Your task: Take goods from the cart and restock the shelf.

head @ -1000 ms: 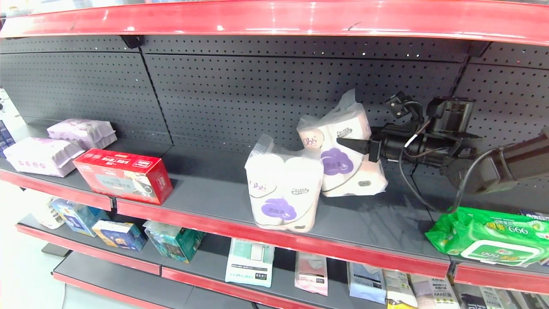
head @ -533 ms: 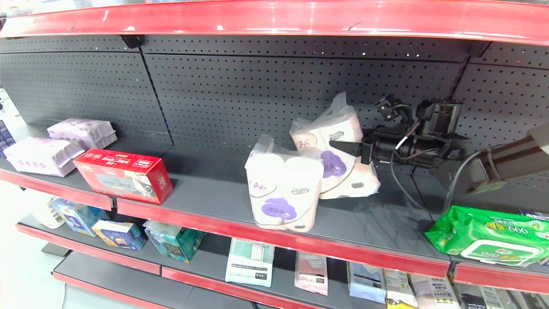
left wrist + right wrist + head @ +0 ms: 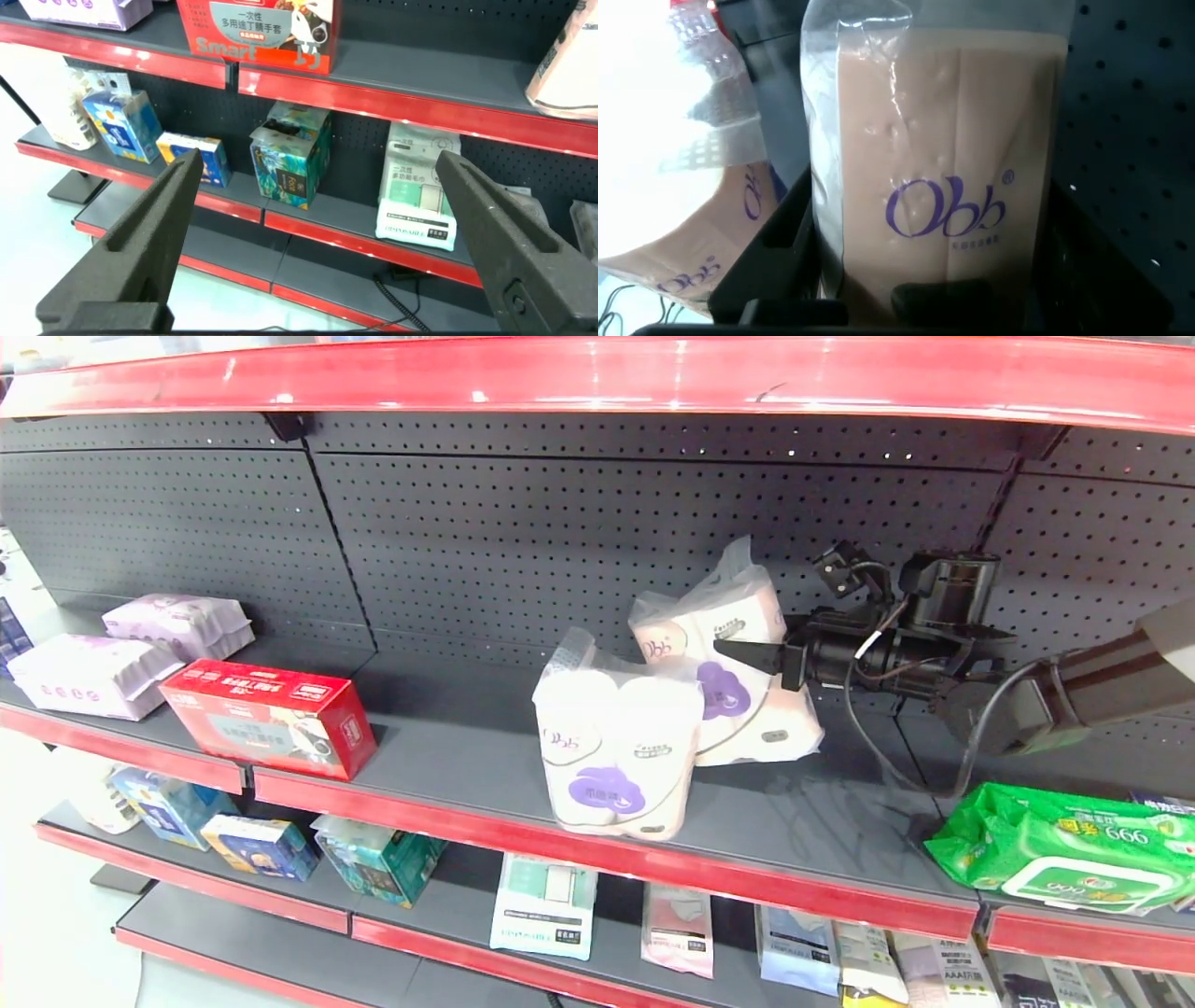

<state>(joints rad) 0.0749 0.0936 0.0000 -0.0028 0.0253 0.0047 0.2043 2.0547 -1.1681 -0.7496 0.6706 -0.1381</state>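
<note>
The shelf (image 3: 467, 747) is a dark board with a red front lip, backed by a black pegboard wall (image 3: 560, 541). Another red-lipped board runs above it. At the right end a green pack of wet wipes (image 3: 1064, 849) lies flat, well apart from the rest. Toward the left a red box (image 3: 271, 714) sits near the front edge. Two purple tissue packs (image 3: 93, 677) lie beyond it at the far left.

In the middle the front pack of toilet rolls (image 3: 616, 747) stands upright close to the lip. Just behind it and to its right is the rear pack of toilet rolls (image 3: 775, 719). It is tilted, with its top leaning to the left and its lower edge seemingly down on the board. Whether the two packs touch cannot be told. The front pack blocks the way forward and to the left, and the wall is close behind.

The right gripper (image 3: 733, 653) comes in level from the right. Its jaws are spread about as wide as the rear pack and clamped on its sides, as the right wrist view shows.

The left gripper (image 3: 318, 163) is held low with its jaws wide apart, holding nothing. It faces the lower boards, where a teal box (image 3: 291, 154) and small packets stand
</note>
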